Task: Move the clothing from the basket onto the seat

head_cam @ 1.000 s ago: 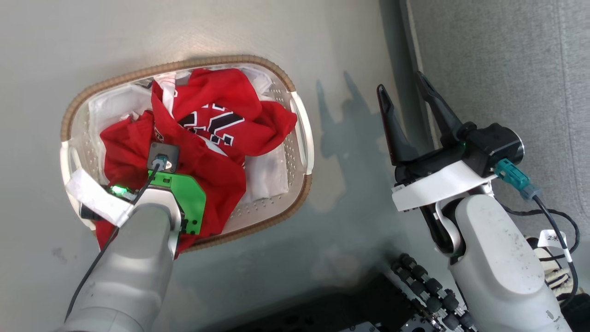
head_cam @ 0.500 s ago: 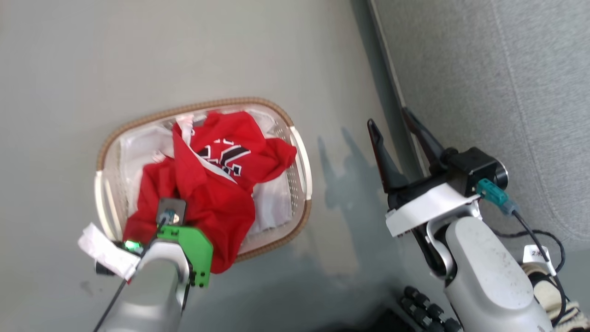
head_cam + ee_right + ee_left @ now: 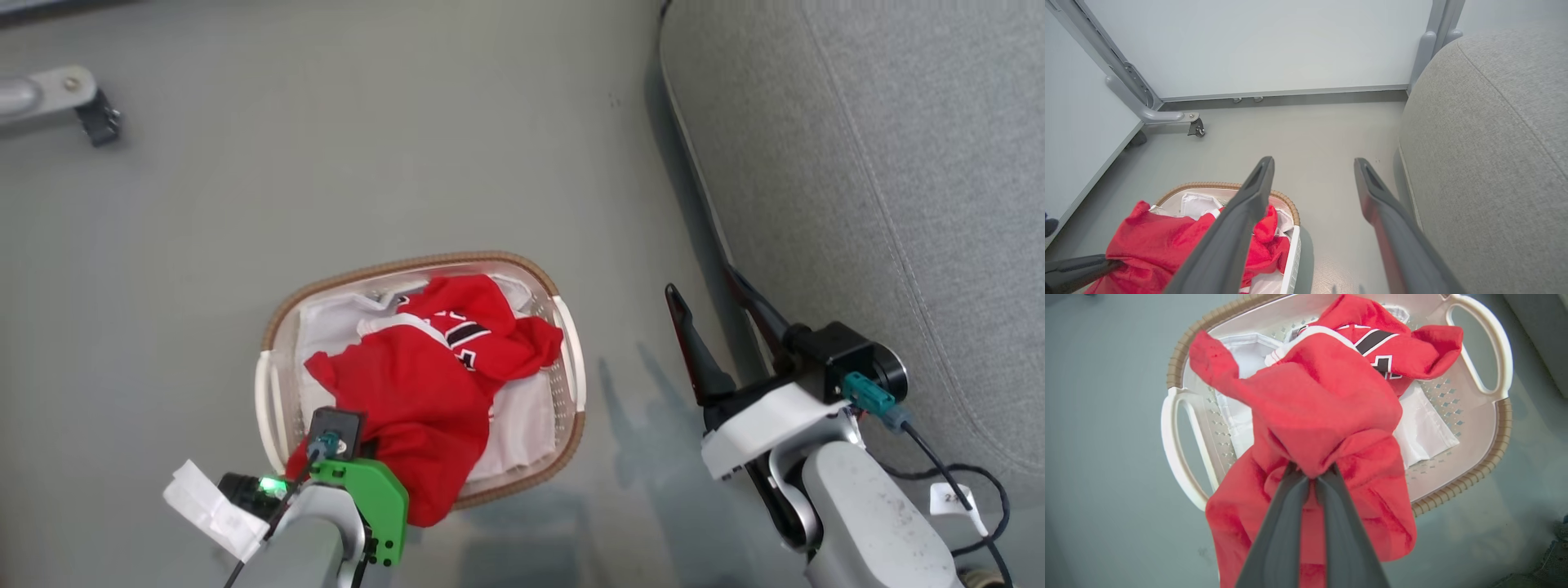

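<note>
- left hand (image 3: 1312, 473) is pinched shut on the soft red jersey (image 3: 1327, 404), hauling it higher out of the white perforated basket (image 3: 1500, 428) than a second ago
- right hand (image 3: 1313, 162) is spread wide and empty beside the grey fabric seat (image 3: 1494, 143)

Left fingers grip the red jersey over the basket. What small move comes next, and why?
Probably raise the left gripper higher before swinging towards the large grey fabric seat. Its fingers are shut on the soft red sports jersey, yet the numbered part lies in the oval white perforated basket and a fold drapes over its tan rim; going sideways now might drag it.
</note>
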`<state>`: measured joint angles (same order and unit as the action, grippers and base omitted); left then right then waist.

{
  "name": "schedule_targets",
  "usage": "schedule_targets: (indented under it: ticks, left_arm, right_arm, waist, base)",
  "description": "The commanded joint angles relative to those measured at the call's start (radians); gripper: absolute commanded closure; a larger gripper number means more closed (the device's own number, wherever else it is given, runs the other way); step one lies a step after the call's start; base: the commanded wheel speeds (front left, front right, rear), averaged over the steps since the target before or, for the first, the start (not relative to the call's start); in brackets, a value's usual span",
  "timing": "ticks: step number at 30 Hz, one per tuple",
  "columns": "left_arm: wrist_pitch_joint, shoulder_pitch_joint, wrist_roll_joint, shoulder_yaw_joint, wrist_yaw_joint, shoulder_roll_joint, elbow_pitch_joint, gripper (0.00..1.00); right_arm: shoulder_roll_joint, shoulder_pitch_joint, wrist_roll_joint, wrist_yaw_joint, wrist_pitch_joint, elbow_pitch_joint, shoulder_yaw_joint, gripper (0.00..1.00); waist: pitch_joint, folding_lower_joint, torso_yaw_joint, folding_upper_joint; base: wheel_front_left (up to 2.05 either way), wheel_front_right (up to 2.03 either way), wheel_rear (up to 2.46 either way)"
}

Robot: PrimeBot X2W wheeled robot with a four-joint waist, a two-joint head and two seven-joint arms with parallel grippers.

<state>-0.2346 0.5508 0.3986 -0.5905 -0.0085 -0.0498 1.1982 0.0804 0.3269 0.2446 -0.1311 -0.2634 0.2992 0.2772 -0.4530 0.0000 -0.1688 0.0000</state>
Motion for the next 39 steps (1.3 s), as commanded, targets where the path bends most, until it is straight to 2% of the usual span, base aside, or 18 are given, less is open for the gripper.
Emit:
schedule_targets:
  ticks: [1, 13, 18, 39]
  left_arm:
    - [-0.008, -0.026, 0.018, -0.007, 0.006, -0.003, -0.012, 1.00]
    - [-0.032, -0.080, 0.104, -0.086, 0.021, -0.002, -0.174, 1.00]
    - [-0.032, -0.096, 0.072, -0.053, 0.031, -0.003, -0.273, 1.00]
    - [-0.032, -0.170, -0.042, 0.110, -0.045, -0.003, -0.640, 1.00]
  right_arm:
    - [0.011, -0.022, -0.004, 0.000, -0.002, 0.006, 0.002, 0.00]
    - [0.026, -0.113, 0.006, 0.001, -0.002, 0.037, 0.008, 0.00]
    - [0.024, -0.143, 0.007, 0.001, -0.002, 0.035, 0.002, 0.00]
    - [0.010, -0.215, 0.005, 0.001, -0.002, 0.043, -0.001, 0.00]
  waist:
    - [0.086, 0.0000, 0.060, 0.0000]
    - [0.252, 0.0000, 0.123, 0.0000]
    - [0.291, 0.0000, 0.133, 0.0000]
    - [0.387, 0.0000, 0.143, 0.0000]
  base:
    - [0.00, 0.00, 0.00]
    - [0.00, 0.00, 0.00]
    - [0.00, 0.00, 0.00]
    - [0.00, 0.00, 0.00]
